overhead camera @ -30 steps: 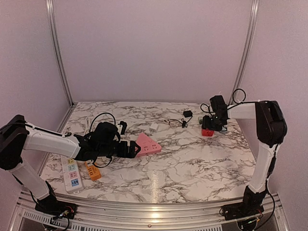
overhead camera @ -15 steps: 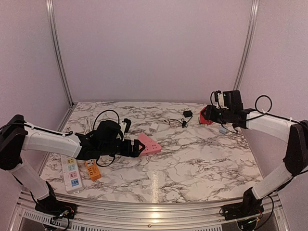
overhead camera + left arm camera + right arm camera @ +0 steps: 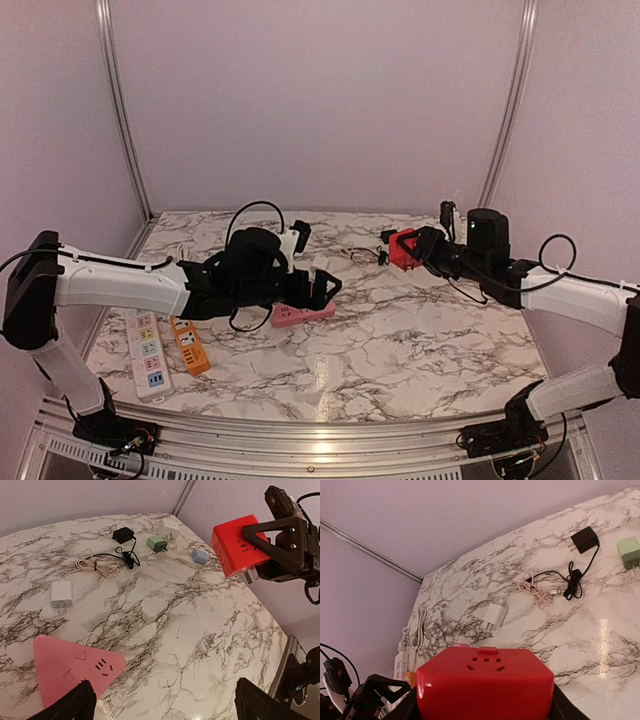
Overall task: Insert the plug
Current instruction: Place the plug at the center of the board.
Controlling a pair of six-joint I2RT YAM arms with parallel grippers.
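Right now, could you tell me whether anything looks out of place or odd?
Only the red socket cube: the right gripper holds it tilted in the air, off the table. The beige cable and black cable lie bunched together. Nothing looks spilled or damaged.

Soft pinkish light (table [image 3: 322,378] glare).

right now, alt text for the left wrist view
Upper right, the right gripper holds a red socket cube above a marble table. A pink power strip, a white charger and a black adapter lie on it. Left gripper open below.
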